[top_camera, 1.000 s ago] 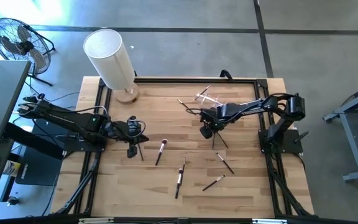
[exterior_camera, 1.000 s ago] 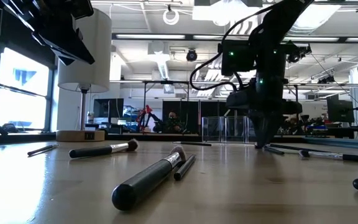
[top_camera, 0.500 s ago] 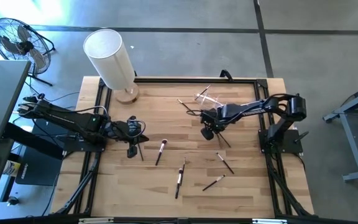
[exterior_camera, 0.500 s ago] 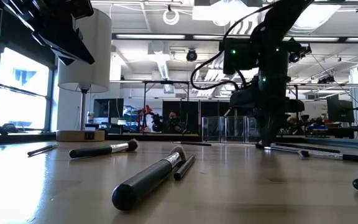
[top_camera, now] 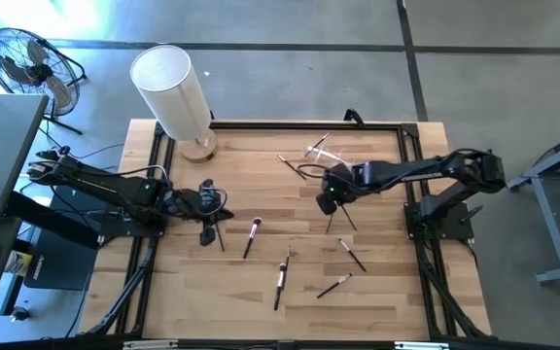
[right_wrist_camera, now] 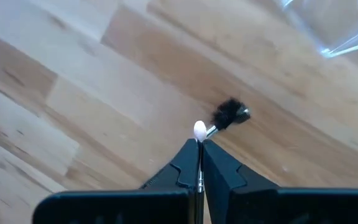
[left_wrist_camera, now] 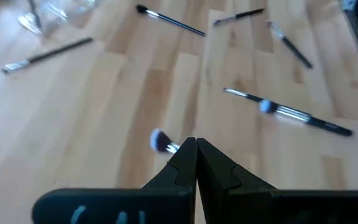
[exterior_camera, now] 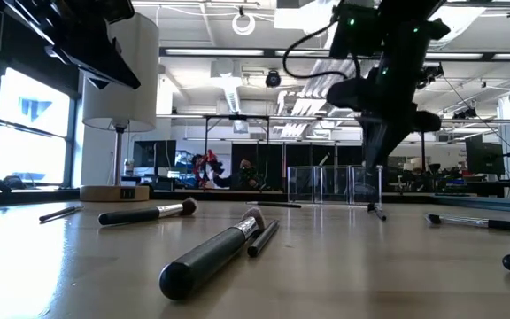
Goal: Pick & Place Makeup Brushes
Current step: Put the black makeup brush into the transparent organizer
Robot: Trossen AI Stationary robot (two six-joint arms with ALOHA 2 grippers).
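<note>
My right gripper [top_camera: 330,206] pinches a thin makeup brush [right_wrist_camera: 200,131] above the desk [top_camera: 261,292] (other brushes lie scattered); my left gripper [top_camera: 209,236] waits, closed and empty.

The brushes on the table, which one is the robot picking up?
The thin brush pinched in the right pincer. It hangs off the table; most of the others lie flat.

The desk [top_camera: 387,301] has free wood along its near edge and in the near left corner, so a gripper can pass there. The middle is crowded by loose makeup brushes [top_camera: 280,277] lying at different angles. At the far left corner stands a tall white lamp [top_camera: 171,89] (its wooden base is on the desk). A clear plastic piece [top_camera: 322,153] lies at the far side, near the right gripper [top_camera: 327,205].
</note>
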